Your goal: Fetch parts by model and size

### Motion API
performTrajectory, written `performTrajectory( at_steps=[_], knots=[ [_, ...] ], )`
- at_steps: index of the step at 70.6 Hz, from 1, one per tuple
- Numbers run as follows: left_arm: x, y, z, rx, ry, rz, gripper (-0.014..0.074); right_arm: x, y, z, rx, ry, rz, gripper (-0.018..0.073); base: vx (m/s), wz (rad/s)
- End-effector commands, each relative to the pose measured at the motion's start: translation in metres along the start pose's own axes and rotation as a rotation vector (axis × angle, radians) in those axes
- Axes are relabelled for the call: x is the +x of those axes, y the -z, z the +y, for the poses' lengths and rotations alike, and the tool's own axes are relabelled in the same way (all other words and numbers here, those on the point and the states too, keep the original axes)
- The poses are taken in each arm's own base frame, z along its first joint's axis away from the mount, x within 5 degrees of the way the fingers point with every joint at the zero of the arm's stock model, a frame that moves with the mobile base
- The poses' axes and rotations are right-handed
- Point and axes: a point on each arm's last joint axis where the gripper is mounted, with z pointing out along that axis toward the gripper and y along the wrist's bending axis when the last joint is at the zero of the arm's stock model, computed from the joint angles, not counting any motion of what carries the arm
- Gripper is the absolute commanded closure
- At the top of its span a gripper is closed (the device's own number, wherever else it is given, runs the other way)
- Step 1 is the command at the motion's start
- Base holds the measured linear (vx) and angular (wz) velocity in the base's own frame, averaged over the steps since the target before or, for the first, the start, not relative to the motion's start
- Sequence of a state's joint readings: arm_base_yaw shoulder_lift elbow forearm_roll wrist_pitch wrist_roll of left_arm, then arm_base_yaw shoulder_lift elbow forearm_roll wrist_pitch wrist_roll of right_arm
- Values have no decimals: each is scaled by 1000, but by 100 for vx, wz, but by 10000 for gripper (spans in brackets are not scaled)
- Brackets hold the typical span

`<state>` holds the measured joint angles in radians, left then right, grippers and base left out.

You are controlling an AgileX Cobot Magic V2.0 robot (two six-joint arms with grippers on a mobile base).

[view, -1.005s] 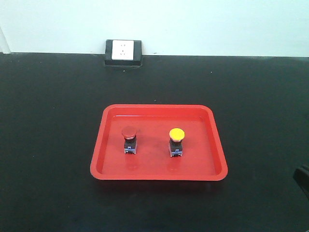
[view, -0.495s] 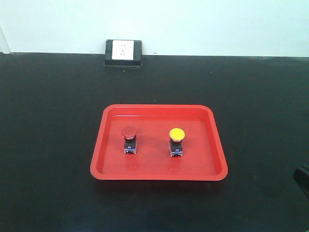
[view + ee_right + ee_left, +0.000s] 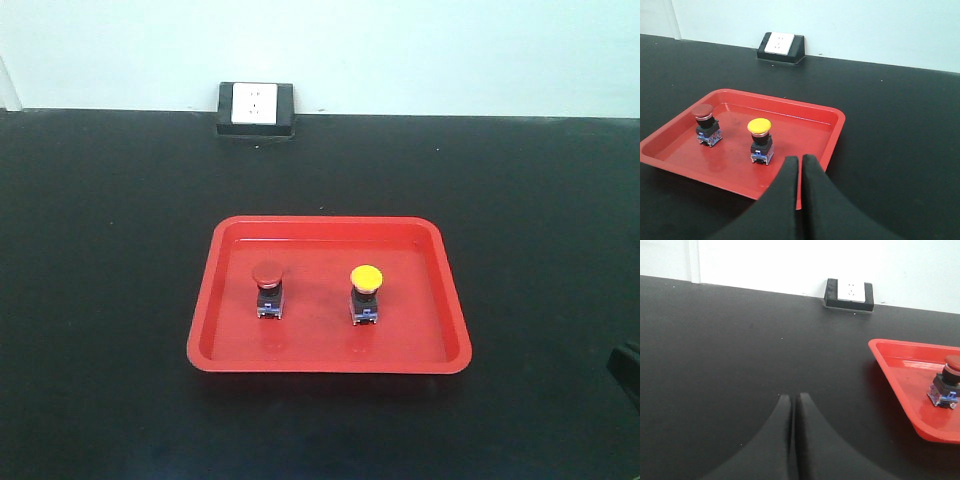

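Two push-button switches stand upright inside the red tray (image 3: 205,330), apart: red-capped switch (image 3: 267,288) left, yellow-capped switch (image 3: 365,292) right. Right gripper (image 3: 800,162) hovers over black table well right of the tray, fingers pressed together, holding nothing. Left gripper (image 3: 792,399), likewise closed and empty, sits over black table (image 3: 100,250) well left of the tray. Wall socket (image 3: 256,107) behind tray.

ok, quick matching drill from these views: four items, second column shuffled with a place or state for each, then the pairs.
Items
1. red-capped switch
2. yellow-capped switch
3. wall socket
4. right claw

Place or state
A. at the table's far edge, by the wall
B. shut, well right of the red tray
C. upright in the tray's left half
D. upright in the tray's right half

Pairs: 1-C, 2-D, 3-A, 4-B
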<state>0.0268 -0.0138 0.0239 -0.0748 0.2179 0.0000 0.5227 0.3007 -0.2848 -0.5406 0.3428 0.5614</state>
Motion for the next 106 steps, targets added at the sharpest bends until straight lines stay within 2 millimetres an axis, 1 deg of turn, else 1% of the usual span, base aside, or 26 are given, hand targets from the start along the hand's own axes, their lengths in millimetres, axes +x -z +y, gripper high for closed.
performTrajectory(
  at_steps=[1,60,67,76,82,87,92,106],
  knots=[
    [-9,1,0,2,12,-92,603,-13,2,3,-28,19,-75,564,0,0],
    [-9,1,0,2,12,-92,603,-13,2,3,-29,21,-76,564,0,0],
    [-9,1,0,2,12,-92,603,-14,2,3,-34,-2,-81,564,0,0],
    [-9,1,0,2,12,-92,603,-13,-4,0,19,6,-52,564,0,0],
    [-9,1,0,2,12,-92,603,-13,-8,-6,89,5,-52,564,0,0],
    [-9,1,0,2,12,-92,603,-10,-9,-11,145,1,-78,564,0,0],
    [-9,1,0,2,12,-92,603,-3,-9,-16,198,-31,-105,564,0,0],
    [-9,1,0,2,12,-92,603,30,-4,-23,309,-85,-133,564,0,0]
  ],
)
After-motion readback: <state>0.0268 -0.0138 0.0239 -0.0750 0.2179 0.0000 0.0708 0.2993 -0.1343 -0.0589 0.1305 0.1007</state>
